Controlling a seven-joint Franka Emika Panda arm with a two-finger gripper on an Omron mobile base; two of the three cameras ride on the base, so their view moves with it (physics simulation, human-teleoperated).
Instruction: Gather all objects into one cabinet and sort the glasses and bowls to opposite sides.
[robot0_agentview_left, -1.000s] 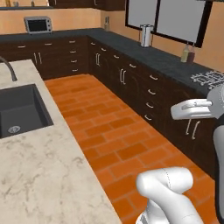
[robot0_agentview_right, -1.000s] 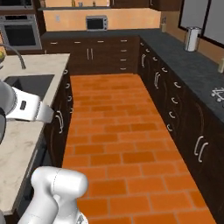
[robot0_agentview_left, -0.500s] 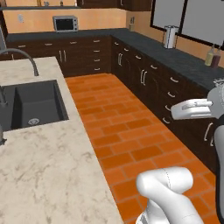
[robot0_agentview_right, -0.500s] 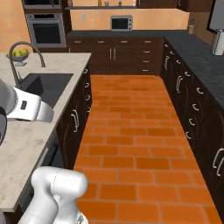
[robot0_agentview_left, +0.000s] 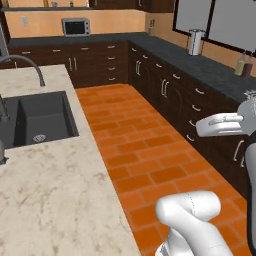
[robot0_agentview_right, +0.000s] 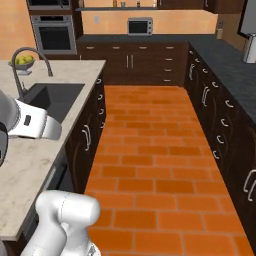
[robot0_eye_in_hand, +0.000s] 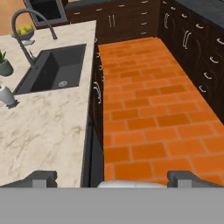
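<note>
robot in the aisle, hand empty, nothing of the task in sight

from the left: marble island counter (robot0_eye_in_hand: 48, 127) with its dark sink (robot0_eye_in_hand: 59, 68), then brick floor (robot0_eye_in_hand: 153, 113), then dark drawers (robot0_eye_in_hand: 192, 39); gripper (robot0_eye_in_hand: 111, 178) spread wide, holding nothing. where the mugs, bowl and cabinet are, i cannot tell. risk: the base clips the island edge or heads to the wrong counter.
</note>
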